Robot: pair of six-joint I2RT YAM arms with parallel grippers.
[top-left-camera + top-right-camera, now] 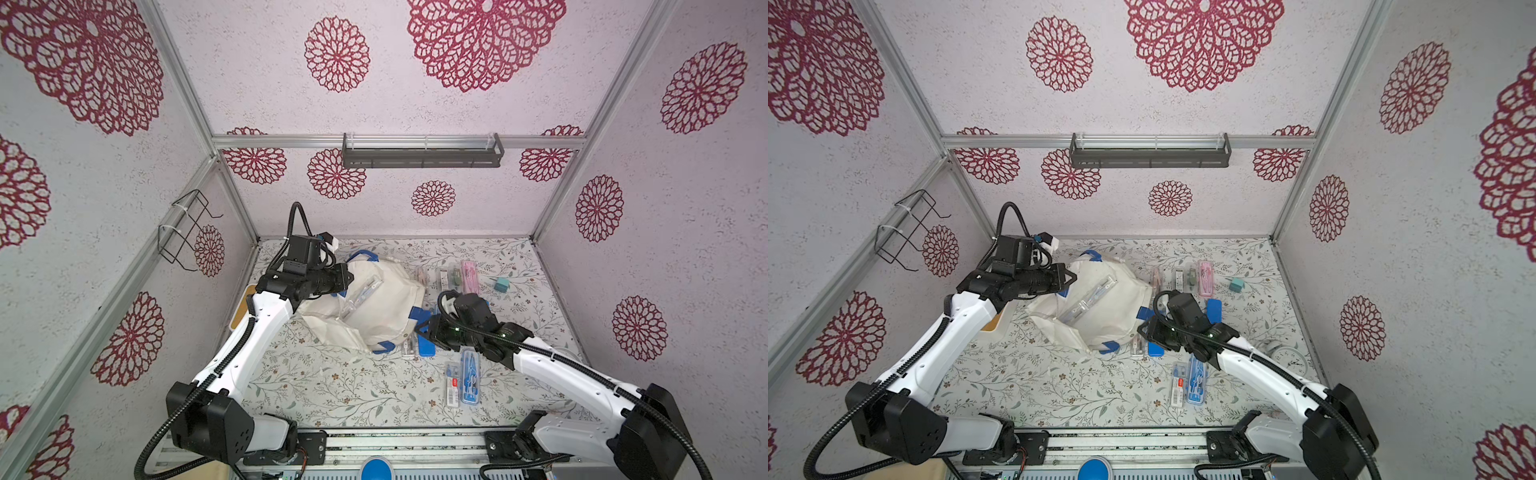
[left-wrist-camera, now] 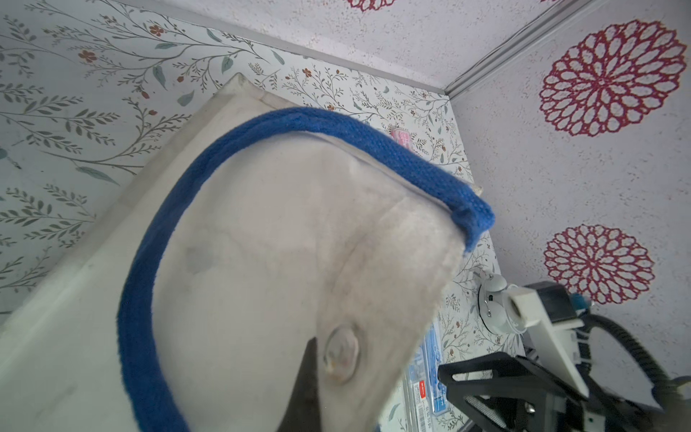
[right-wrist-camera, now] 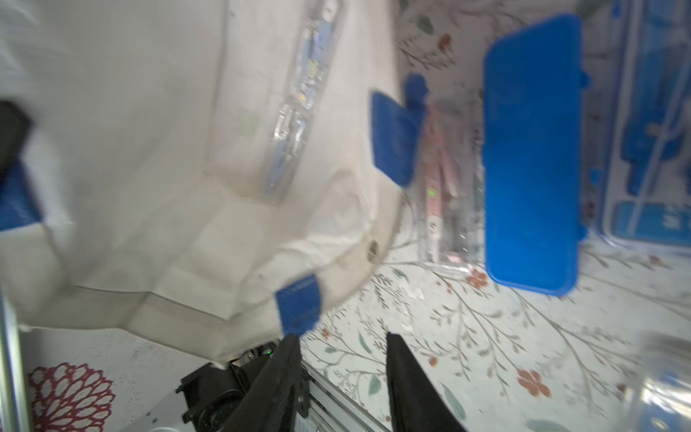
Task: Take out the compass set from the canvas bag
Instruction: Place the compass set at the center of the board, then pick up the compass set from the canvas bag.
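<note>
The canvas bag (image 1: 386,307) lies bunched mid-table. The left arm (image 1: 270,316) extends forward, left gripper (image 1: 348,283) clamped on the bag's left edge; the right arm (image 1: 552,365) reaches low, right gripper (image 3: 342,348) narrowly parted and empty beside a blue strap patch (image 3: 299,303). A clear-cased compass set (image 1: 361,297) rests on the bag's top fabric.

1. Floral-print surface (image 1: 332,395).
2. The canvas bag (image 1: 386,307) lies left of centre.
3. Solid blue case (image 1: 427,347) just beside the bag.
4. Clear-lidded blue case (image 1: 470,376) nearer the front.
5. Pink case (image 1: 468,276) and teal block (image 1: 501,284) at the back.

Bright, even light; right wrist view motion-blurred.
</note>
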